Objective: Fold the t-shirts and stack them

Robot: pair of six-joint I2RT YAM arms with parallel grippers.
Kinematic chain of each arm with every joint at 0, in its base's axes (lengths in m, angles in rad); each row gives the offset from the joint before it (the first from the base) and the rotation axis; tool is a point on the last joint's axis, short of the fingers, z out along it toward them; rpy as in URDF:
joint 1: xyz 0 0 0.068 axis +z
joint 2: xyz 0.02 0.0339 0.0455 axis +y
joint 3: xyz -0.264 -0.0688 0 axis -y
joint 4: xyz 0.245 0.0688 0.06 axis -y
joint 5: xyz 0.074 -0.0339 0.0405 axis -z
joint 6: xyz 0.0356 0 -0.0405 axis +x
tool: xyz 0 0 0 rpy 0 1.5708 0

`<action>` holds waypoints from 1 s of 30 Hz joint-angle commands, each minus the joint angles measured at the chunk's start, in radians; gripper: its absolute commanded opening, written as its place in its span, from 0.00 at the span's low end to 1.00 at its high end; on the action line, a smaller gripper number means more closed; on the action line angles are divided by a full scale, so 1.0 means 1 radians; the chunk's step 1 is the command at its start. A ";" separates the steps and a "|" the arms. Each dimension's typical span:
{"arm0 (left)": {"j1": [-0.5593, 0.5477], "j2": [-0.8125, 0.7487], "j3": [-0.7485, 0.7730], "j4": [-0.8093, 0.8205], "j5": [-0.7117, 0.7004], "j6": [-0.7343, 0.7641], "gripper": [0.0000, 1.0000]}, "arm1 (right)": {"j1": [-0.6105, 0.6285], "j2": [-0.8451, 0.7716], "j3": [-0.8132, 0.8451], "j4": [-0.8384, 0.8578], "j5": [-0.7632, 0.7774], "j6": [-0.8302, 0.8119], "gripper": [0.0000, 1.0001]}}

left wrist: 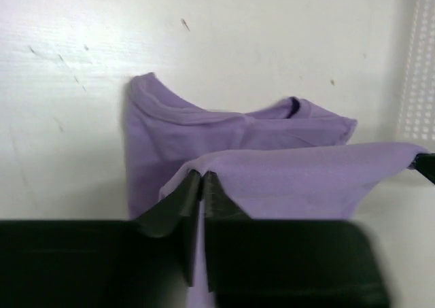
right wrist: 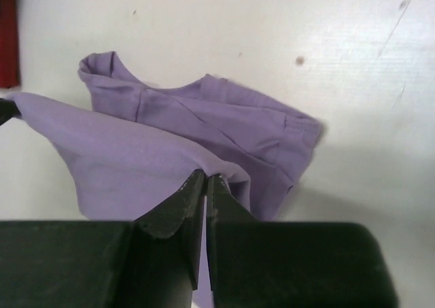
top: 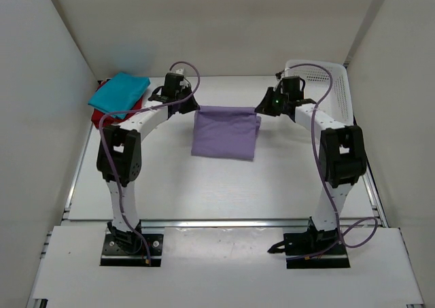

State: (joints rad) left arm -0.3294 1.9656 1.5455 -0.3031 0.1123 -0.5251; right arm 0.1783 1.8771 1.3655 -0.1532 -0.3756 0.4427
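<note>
The pale lavender t-shirt point(top: 224, 134) lies mid-table, its far edge lifted and stretched between both grippers. My left gripper point(top: 189, 108) is shut on the shirt's far left corner; in the left wrist view the gripper point(left wrist: 202, 175) pinches the cloth point(left wrist: 292, 175) above the collar end. My right gripper point(top: 260, 112) is shut on the far right corner; in the right wrist view the gripper point(right wrist: 206, 179) also pinches the cloth point(right wrist: 129, 165). The teal-blue t-shirt point(top: 119, 90) lies folded on the deep red t-shirt point(top: 102, 114) at the far left.
A white mesh basket point(top: 333, 90) stands at the far right, its wall also in the left wrist view point(left wrist: 418, 70). White walls enclose the table on three sides. The red shirt's edge shows in the right wrist view point(right wrist: 7, 36).
</note>
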 commanded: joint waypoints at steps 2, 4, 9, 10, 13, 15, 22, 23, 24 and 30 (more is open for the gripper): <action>0.061 0.050 0.057 0.106 -0.016 -0.053 0.31 | -0.014 0.121 0.193 0.021 0.030 -0.022 0.05; 0.091 0.067 0.065 0.125 0.016 -0.073 0.82 | -0.026 0.155 0.249 -0.009 0.032 -0.022 0.18; 0.064 -0.003 -0.022 0.205 0.044 -0.063 0.91 | -0.003 0.101 0.248 -0.016 0.067 -0.036 0.40; 0.038 -0.025 -0.056 0.212 0.044 -0.052 0.89 | 0.016 0.071 0.219 -0.011 0.070 -0.029 0.41; -0.052 -0.077 -0.148 0.255 0.017 -0.032 0.91 | 0.058 -0.001 0.091 0.032 0.058 -0.022 0.17; -0.101 -0.094 -0.204 0.291 -0.013 -0.027 0.91 | 0.105 -0.044 -0.056 0.070 0.055 0.002 0.04; -0.105 -0.085 -0.435 0.387 0.038 -0.091 0.91 | 0.142 -0.055 -0.271 0.144 0.035 0.011 0.00; -0.102 -0.089 -0.488 0.410 0.049 -0.110 0.90 | 0.142 -0.055 -0.292 0.171 0.040 0.013 0.00; -0.103 -0.115 -0.525 0.459 0.064 -0.118 0.91 | 0.145 -0.059 -0.325 0.182 0.043 0.014 0.00; -0.166 -0.252 -0.832 0.568 0.073 -0.179 0.89 | 0.167 -0.102 -0.430 0.166 0.064 -0.004 0.00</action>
State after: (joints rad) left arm -0.4580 1.7741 0.8398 0.2764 0.1673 -0.6613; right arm 0.3309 1.8145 0.9630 -0.0002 -0.3397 0.4599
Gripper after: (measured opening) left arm 0.905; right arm 0.003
